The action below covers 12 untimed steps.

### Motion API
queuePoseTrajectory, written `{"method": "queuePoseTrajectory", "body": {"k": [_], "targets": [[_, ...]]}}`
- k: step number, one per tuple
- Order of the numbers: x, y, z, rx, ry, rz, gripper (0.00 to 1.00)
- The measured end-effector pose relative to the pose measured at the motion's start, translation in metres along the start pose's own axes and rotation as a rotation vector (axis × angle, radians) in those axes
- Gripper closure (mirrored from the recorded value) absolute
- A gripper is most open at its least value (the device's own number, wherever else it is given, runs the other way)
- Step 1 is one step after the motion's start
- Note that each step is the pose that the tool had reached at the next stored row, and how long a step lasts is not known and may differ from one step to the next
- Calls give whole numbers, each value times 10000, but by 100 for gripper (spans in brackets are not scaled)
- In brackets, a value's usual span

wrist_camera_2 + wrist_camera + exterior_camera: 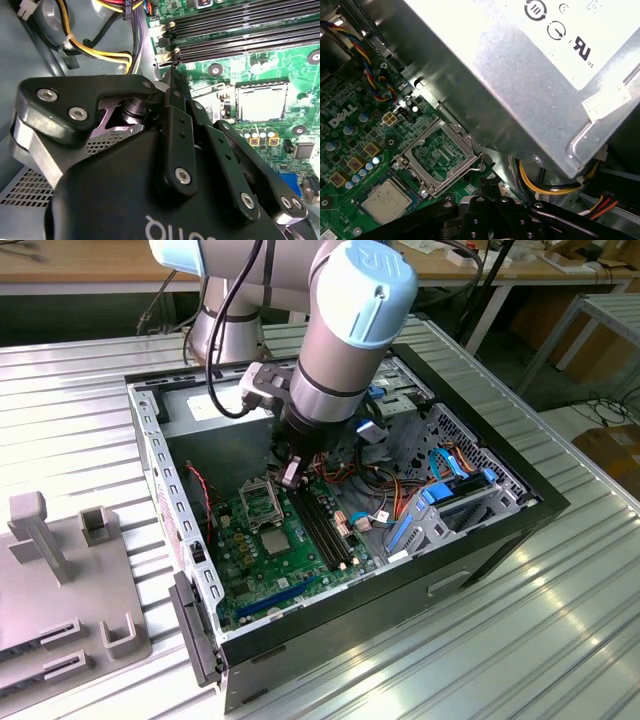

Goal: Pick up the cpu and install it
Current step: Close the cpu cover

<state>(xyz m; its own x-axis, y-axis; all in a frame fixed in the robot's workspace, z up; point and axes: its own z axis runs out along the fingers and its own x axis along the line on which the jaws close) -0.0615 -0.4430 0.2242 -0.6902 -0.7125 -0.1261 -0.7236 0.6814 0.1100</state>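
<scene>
My fingers [291,474] are pinched shut on nothing, low inside the case [520,502], near the memory slots [322,525]. The cpu [274,541] lies on the green board [255,570], mid-frame, below the hinged-open socket frame [257,500].

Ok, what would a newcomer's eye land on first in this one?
The big grey-and-blue arm reaching down into the open black computer case, in the middle of the exterior view. Its gripper, jaws closed, hangs just above the green board. In the first wrist view the silver cpu lies on that board beside the hollow socket frame.
</scene>
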Motion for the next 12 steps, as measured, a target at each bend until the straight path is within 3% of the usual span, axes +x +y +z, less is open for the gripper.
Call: {"method": "queuePoseTrajectory", "body": {"k": [5,9,12], "targets": [[5,-4,39,-109,-111,-17,89],[6,-6,47,-158,-132,-156,89],[6,-6,50,-284,-247,-288,89]]}}
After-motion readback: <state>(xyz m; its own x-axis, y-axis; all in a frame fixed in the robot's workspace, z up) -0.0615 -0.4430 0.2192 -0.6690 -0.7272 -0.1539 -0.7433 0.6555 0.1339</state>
